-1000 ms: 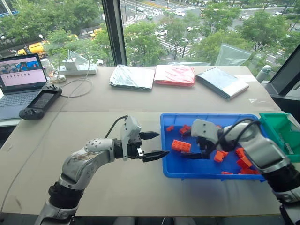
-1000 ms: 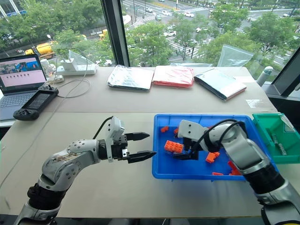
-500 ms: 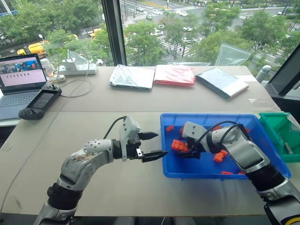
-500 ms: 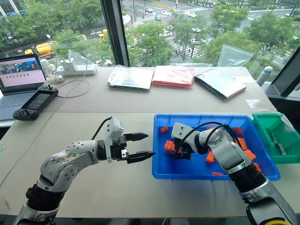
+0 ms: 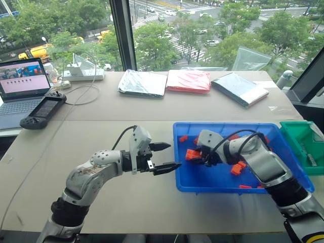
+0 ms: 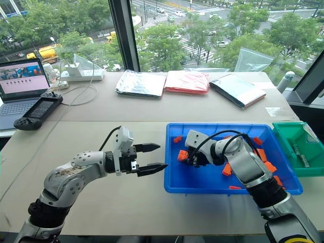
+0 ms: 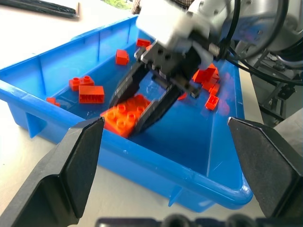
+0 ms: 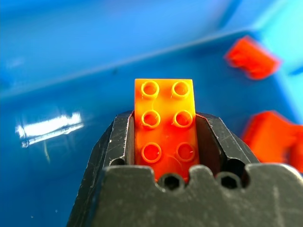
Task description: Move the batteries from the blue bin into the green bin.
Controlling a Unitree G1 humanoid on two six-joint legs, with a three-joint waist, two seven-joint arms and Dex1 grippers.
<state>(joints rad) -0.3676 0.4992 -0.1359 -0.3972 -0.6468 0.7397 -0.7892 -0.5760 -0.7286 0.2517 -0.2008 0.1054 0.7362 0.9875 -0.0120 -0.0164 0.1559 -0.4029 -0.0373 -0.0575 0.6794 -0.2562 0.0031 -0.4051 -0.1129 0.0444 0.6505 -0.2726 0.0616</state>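
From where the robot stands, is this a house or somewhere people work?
Probably an office or lab high up in a city building: a window overlooks streets and treetops, and a laptop and game-style controller sit on the table.

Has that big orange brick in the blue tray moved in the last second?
Yes. The orange brick, gripped by the right end effector, has shifted toward the blue tray's left wall.

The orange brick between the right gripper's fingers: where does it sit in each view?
Left eye view: brick at the blue bin's left end.
Right eye view: same spot.
Left wrist view: low centre, between the right gripper's fingers.
Right wrist view: centre.
Shared landmark: the bin's blue floor.
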